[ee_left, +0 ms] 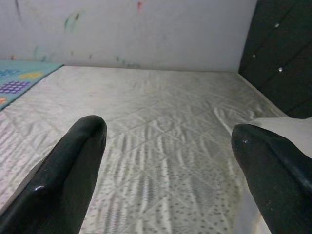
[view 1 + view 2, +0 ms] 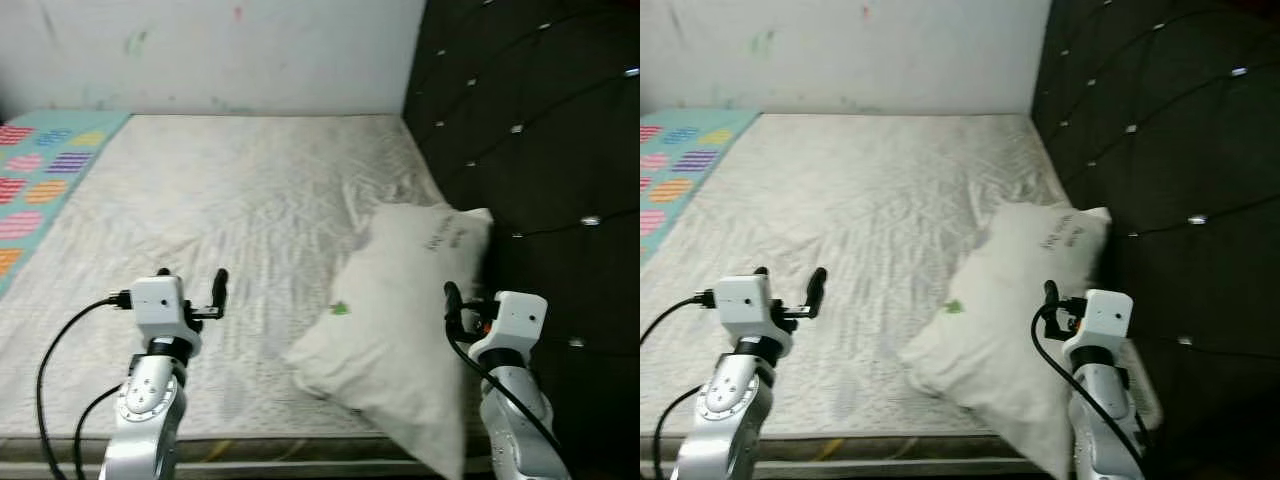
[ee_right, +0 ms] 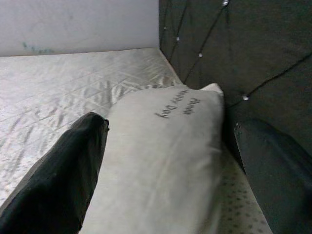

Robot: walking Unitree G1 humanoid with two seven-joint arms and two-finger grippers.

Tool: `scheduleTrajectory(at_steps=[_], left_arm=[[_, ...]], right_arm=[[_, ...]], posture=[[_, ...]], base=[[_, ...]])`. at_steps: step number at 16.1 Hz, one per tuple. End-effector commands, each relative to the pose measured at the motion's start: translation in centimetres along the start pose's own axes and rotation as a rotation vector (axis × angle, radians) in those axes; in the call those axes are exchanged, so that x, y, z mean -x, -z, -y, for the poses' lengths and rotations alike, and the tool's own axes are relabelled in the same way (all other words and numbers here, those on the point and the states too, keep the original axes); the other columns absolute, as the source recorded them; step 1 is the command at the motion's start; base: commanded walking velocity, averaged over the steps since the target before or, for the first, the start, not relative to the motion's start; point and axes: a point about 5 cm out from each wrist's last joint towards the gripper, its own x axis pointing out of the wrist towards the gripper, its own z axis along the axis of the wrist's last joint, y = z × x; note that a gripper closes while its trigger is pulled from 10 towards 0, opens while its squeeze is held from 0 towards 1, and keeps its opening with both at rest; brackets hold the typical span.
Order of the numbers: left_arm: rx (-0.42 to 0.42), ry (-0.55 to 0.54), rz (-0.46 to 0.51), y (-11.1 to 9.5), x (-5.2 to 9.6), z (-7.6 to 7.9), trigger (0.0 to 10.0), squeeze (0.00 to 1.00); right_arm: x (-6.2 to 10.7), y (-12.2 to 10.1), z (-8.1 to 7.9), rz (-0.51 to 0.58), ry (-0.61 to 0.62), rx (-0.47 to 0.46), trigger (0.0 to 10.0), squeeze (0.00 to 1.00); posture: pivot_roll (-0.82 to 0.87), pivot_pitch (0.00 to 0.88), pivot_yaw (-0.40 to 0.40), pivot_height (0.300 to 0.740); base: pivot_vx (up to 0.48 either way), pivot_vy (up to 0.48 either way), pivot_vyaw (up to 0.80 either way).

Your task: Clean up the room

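— Where does the pillow [image 2: 400, 320] lie, and why there?

— On the mattress [image 2: 220, 220], its far end propped against the dark headboard [image 2: 540, 150], skewed and hanging off the near edge, so it likely wants straightening.

— And the robot's grippers?

— The right gripper [image 3: 170, 161] hovers over the pillow, fingers spread wide to straddle it. The left gripper [image 1: 168, 161] hangs beside the pillow above bare mattress, fingers apart, holding nothing.

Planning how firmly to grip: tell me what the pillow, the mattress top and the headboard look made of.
Pillow: soft off-white woven cloth, matte, creased, with printed lettering; probably cotton. Mattress: quilted fabric with a slight sheen, stitched in diamond lines. Headboard: dark tufted padding with shiny studs; leatherette or fabric, cannot tell which.
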Motion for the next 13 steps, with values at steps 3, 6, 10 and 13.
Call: scheduleTrajectory(at_steps=[3,6,10,13], left_arm=[[-0.003,0.002,0.003,0.0,0.0,0.1,10.0,0.0],[0.002,-0.002,0.009,-0.2,-0.2,0.0,10.0,0.0],[-0.002,-0.03,0.03,-0.7,-0.1,-0.2,10.0,0.0],[-0.012,-0.08,0.041,-0.9,0.7,-0.9,10.0,0.0]], right_arm=[[-0.6,-0.9,-0.7,0.031,-0.052,0.023,10.0,0.0],[-1.5,-1.7,-2.1,0.059,-0.111,0.007,10.0,0.0],[-2.1,-2.6,-4.2,0.083,-0.203,0.004,10.0,0.0],[-2.9,-3.2,-5.5,0.073,-0.229,0.03,10.0,0.0]], posture=[[-0.06,0.045,0.005,0.74],[-0.05,0.043,0.006,0.74],[-0.04,0.041,0.001,0.74],[0.01,0.036,-0.04,0.74]], base=[[0.0,-0.32,0.0],[0.0,-0.325,0.0],[0.0,-0.079,0.0],[0.0,0.0,0.0]])
